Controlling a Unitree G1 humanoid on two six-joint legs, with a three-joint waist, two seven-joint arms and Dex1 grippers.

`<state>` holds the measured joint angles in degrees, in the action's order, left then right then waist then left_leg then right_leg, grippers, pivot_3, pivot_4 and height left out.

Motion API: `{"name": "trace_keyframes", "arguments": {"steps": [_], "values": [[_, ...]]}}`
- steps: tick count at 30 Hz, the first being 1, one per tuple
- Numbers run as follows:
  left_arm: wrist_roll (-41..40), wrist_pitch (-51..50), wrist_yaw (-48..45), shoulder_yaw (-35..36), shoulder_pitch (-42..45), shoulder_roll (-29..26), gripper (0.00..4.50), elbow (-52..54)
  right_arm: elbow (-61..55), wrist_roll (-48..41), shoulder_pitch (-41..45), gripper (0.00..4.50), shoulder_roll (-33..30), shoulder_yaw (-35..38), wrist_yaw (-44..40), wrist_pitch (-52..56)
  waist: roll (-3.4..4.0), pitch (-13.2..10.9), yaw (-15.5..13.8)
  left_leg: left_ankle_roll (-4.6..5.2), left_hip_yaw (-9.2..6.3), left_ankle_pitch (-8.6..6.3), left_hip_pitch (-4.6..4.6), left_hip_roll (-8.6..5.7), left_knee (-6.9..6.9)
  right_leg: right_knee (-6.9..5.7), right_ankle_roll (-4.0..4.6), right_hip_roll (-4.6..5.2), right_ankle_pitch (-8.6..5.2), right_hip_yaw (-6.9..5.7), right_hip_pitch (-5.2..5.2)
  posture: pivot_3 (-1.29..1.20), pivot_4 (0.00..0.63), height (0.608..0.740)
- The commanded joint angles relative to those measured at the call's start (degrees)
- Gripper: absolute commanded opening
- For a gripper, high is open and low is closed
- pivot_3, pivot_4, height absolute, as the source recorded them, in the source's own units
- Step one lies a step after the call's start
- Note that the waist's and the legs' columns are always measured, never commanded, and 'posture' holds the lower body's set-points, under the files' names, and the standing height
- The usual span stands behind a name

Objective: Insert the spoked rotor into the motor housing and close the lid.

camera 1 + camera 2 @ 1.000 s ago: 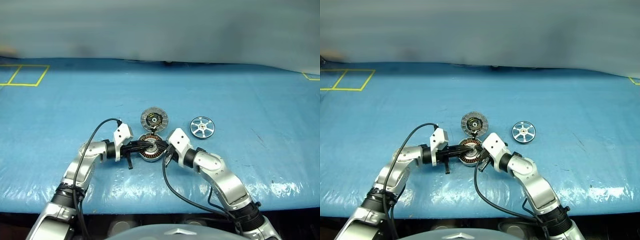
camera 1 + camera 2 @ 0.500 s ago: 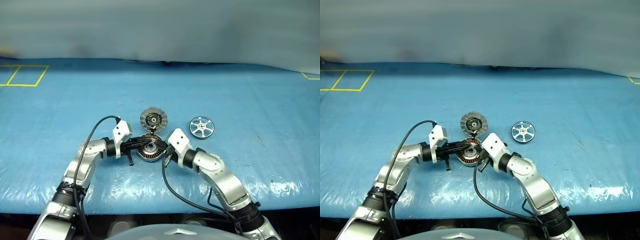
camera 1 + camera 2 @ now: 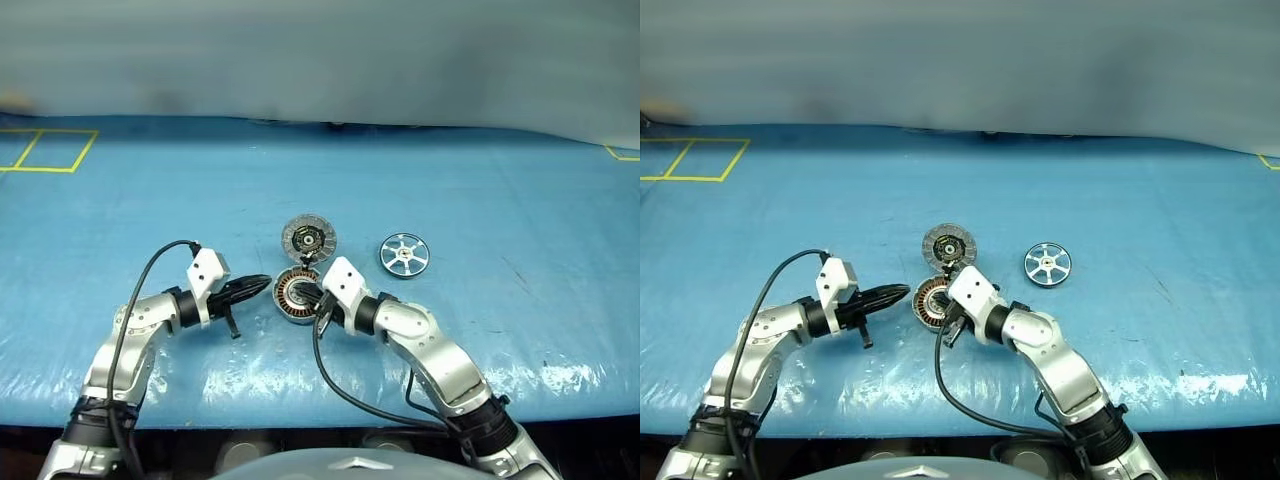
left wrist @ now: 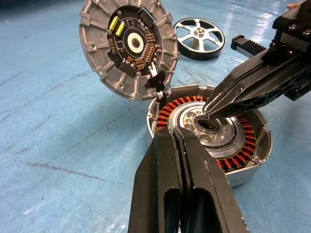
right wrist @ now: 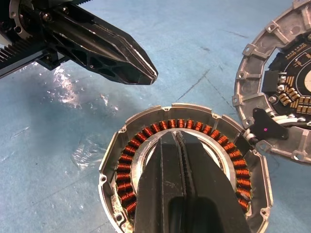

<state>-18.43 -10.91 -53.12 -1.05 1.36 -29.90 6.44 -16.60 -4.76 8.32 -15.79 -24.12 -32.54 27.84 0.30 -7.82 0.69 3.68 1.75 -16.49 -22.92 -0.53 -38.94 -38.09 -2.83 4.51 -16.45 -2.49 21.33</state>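
Rotor, shiny silver spoked wheel, sits on blue sheet, right of the open grey lid. I see R gripper pinched shut, empty, tip over the grey copper-wound housing hub. L gripper shut, empty, beside it.

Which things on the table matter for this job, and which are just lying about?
Job:
- spoked rotor, lying apart from the housing
- motor housing, open
- lid, swung open

Lying about:
- yellow tape squares on the blue table cover

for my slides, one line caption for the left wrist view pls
Open motor housing with lid swung back, right gripper tip on its hub, spoked rotor waiting behind.
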Motion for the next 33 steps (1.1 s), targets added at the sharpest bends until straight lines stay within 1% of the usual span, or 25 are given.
{"name": "trace_keyframes", "arguments": {"steps": [1, 7, 14, 22, 28, 33], "values": [[-1.0, -0.2, 1.4, 1.3, -1.4, -0.2, 0.05, 3.5, -0.2, 0.3, 1.0, 0.0, 0.2, -0.1, -0.2, -1.0, 0.01, 0.0, -0.1, 0.0, 0.0, 0.0, 0.0, 0.0, 0.0, 0.0, 0.0, 0.01, 0.0, 0.0, 0.0, 0.0, 0.15, 0.74], [-0.8, -0.1, 3.1, 0.5, -3.3, 0.9, 0.05, 4.4, 0.5, 0.9, 2.1, 0.0, 0.8, -0.9, 0.0, -0.8, 0.02, 0.0, 0.0, -0.01, 0.0, 0.0, 0.0, 0.0, 0.02, 0.0, 0.0, 0.02, 0.0, 0.0, 0.02, 0.0, 0.15, 0.74], [-0.7, 0.0, 4.1, 0.1, -3.6, 1.5, 0.05, 4.2, 1.7, 1.6, 3.2, 0.0, 1.1, -1.6, -0.3, -0.5, 0.02, 0.0, 0.0, 0.0, 0.0, -0.01, 0.0, -0.01, 0.05, 0.02, 0.01, 0.02, 0.0, 0.0, 0.03, 0.0, 0.15, 0.74], [-0.5, 0.3, 4.7, -0.1, -3.9, 1.6, 0.05, 4.0, 4.9, 4.0, 3.8, 0.0, 0.0, -2.0, 0.8, 1.1, 0.02, 0.0, 0.0, -0.01, 0.0, 0.0, 0.0, -0.01, 0.05, 0.02, 0.01, 0.02, 0.0, 0.0, 0.01, 0.0, 0.15, 0.74], [-0.4, 0.4, 5.0, -0.1, -4.3, 1.7, 0.05, 3.9, 0.1, 4.3, 4.5, 0.0, -1.7, -1.9, -0.2, 2.4, 0.02, 0.0, 0.0, 0.0, 0.0, -0.01, 0.0, -0.02, 0.05, 0.05, 0.01, 0.04, 0.0, 0.0, 0.0, 0.0, 0.15, 0.74], [-0.3, 0.5, 5.2, -0.4, -4.3, 2.0, 0.05, 3.7, -1.0, 4.0, 4.4, 0.0, -2.3, -1.9, -0.7, 3.3, 0.02, 0.0, 0.1, 0.0, 0.0, -0.01, 0.0, -0.01, 0.07, 0.05, 0.01, 0.04, -0.01, 0.0, 0.02, 0.0, 0.15, 0.74]]}}
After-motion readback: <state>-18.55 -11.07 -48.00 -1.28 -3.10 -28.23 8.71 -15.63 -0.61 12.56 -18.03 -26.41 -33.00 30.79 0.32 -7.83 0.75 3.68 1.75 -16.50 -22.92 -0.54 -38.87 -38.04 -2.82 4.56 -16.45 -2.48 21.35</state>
